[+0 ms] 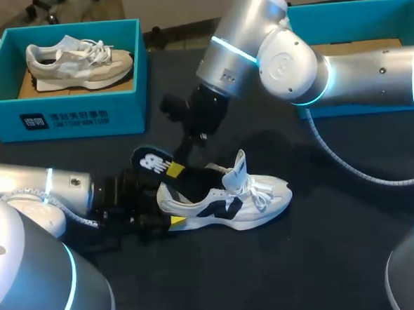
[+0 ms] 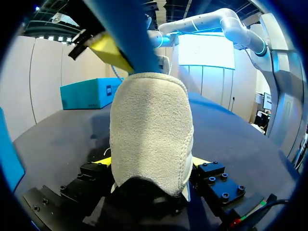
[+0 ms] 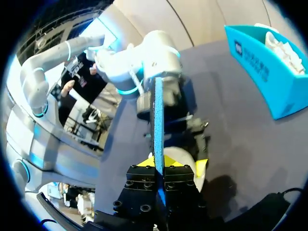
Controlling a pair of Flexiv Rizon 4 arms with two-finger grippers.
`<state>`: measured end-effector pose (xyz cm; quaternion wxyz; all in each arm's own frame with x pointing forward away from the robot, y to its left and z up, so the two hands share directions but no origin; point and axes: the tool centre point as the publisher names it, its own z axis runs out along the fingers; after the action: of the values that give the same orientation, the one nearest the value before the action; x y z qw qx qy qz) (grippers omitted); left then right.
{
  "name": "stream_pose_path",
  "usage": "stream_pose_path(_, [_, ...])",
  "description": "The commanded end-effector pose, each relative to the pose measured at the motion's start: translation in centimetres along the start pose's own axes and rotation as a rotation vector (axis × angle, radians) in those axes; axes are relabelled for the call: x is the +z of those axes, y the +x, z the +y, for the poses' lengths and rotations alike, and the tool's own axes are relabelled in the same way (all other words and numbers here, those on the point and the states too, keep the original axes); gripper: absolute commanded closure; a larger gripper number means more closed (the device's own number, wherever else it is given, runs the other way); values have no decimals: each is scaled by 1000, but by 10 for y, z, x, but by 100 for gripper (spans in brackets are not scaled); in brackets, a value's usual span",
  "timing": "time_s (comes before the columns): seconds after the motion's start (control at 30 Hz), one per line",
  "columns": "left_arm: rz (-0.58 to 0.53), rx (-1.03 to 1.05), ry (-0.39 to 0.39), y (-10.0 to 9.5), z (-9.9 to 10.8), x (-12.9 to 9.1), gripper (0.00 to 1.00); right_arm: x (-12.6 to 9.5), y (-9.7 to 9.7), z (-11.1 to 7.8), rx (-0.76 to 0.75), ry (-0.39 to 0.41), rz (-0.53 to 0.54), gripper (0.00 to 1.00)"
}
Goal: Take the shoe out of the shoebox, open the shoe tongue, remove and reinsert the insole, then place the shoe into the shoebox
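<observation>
While the left gripper (image 1: pixel 170 220) clamps the heel of the white shoe (image 1: pixel 227 204) at the frame's lower middle, the right gripper (image 1: pixel 174 169) pinches the dark insole (image 1: pixel 153 160), half out of the shoe's opening. Whichever way it must go, I would guide it along the shoe's length, heel held firm, so it neither buckles nor catches the tongue; the shoebox (image 1: pixel 64 114) stands upper left.
</observation>
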<state>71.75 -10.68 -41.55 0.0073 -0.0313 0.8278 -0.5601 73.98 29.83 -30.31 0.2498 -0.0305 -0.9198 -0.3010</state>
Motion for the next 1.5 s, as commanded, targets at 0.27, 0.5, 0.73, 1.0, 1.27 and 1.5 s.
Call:
stream_pose_path(0.27, [-2,-1,-1,1,-1,1,100,-30,7,22,-41,-136,-101,100])
stream_pose_path(0.5, [-2,-1,-1,1,-1,1,100,-45,4,38,-64,-213,-147,100])
stream_pose_path(0.73, [-2,-1,-1,1,-1,1,100,-64,-3,56,-78,-276,-209,100])
stream_pose_path(1.0, [-2,-1,-1,1,-1,1,100,-72,-5,62,-88,-331,-264,100])
stream_pose_path(1.27, [-2,-1,-1,1,-1,1,100,-72,-5,62,-88,-331,-264,100])
stream_pose_path(1.5, [-2,-1,-1,1,-1,1,100,-76,-3,64,-81,-352,-257,100])
